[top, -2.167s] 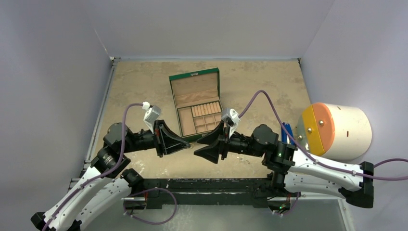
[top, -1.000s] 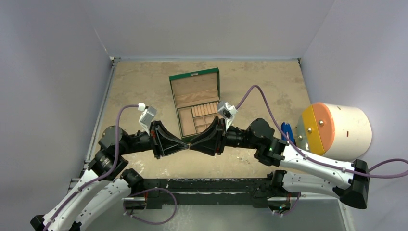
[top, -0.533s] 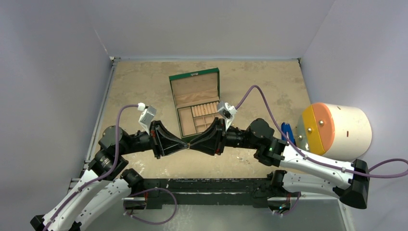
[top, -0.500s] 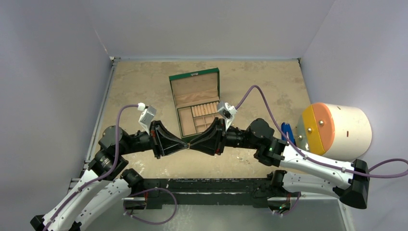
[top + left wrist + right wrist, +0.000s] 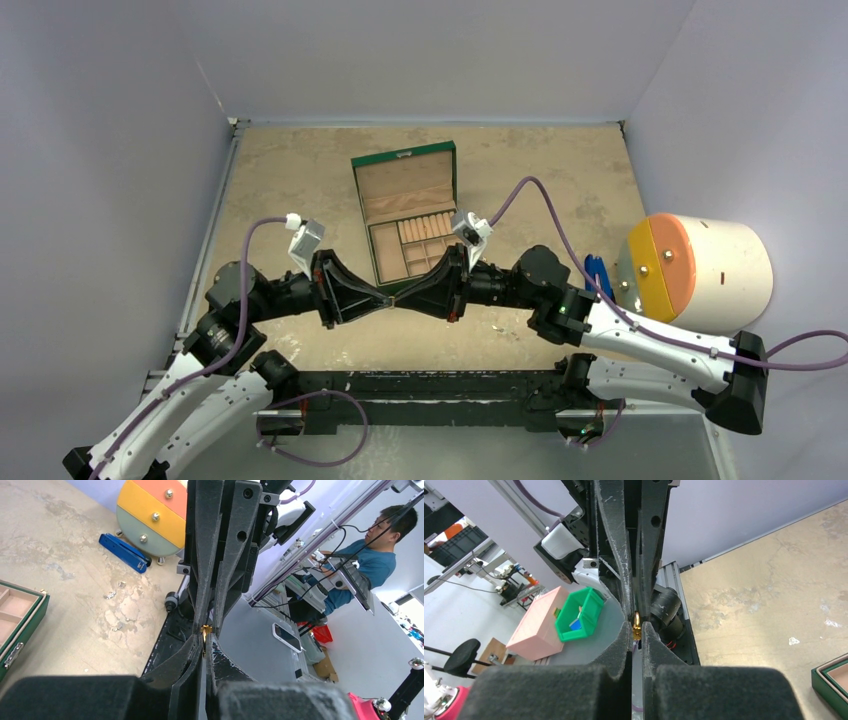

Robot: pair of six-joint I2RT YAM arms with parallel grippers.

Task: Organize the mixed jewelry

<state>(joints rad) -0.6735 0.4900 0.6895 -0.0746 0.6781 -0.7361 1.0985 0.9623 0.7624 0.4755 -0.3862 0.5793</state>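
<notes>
My two grippers meet tip to tip above the table's near edge, left gripper (image 5: 388, 302) and right gripper (image 5: 400, 300). Between them is one piece of the mixed jewelry, a tiny gold ring (image 5: 205, 630) (image 5: 636, 624). The right gripper (image 5: 636, 628) is shut on it. The left gripper (image 5: 204, 640) stands a thin slit apart with the ring's edge still inside the slit. Small pale worn patches show on the table. The green box (image 5: 408, 215) lies open behind the grippers, showing tan compartments.
A blue clip-like tool (image 5: 596, 275) lies at the right next to a white round drawer unit (image 5: 695, 272) with orange and yellow fronts. Purple walls close the table on three sides. The black base rail (image 5: 430, 385) runs under the grippers.
The right gripper came left until its tips met the left gripper's, then shut on the gold ring. The left jaws have parted slightly.
</notes>
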